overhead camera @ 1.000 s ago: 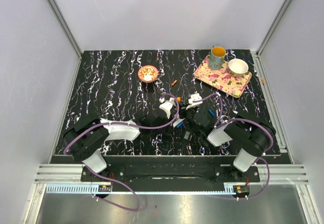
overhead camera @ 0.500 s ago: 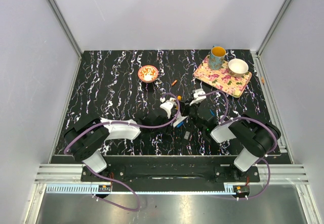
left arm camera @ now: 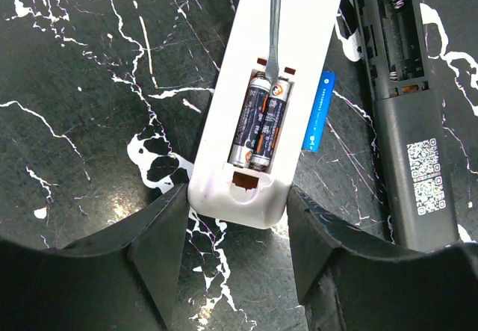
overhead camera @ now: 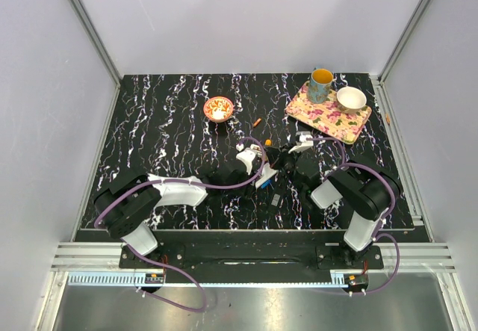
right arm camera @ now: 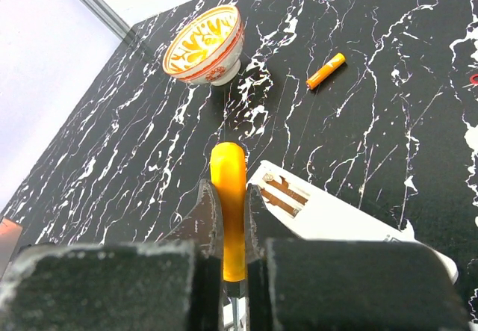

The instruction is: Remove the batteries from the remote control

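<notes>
Screwdriver tip at the batteries
Left gripper clamps the white remote at its near end, both cells (side by side) in its open bay; right gripper clenches the orange handle; farther off, one loose battery.

- The left arm reaches from its base at the near left edge towards the middle of the table, stretched low and nearly flat.
- The left gripper points right and down, its two dark fingers partly spread and pressed against both sides of the near end of a white remote.
- The right arm rises from its base at the near right, folds at the elbow and bends back towards the centre.
- The right gripper is clamped tight on the orange handle of a screwdriver, aimed at the left gripper.
- The two grippers sit close together near the table's middle.
</notes>
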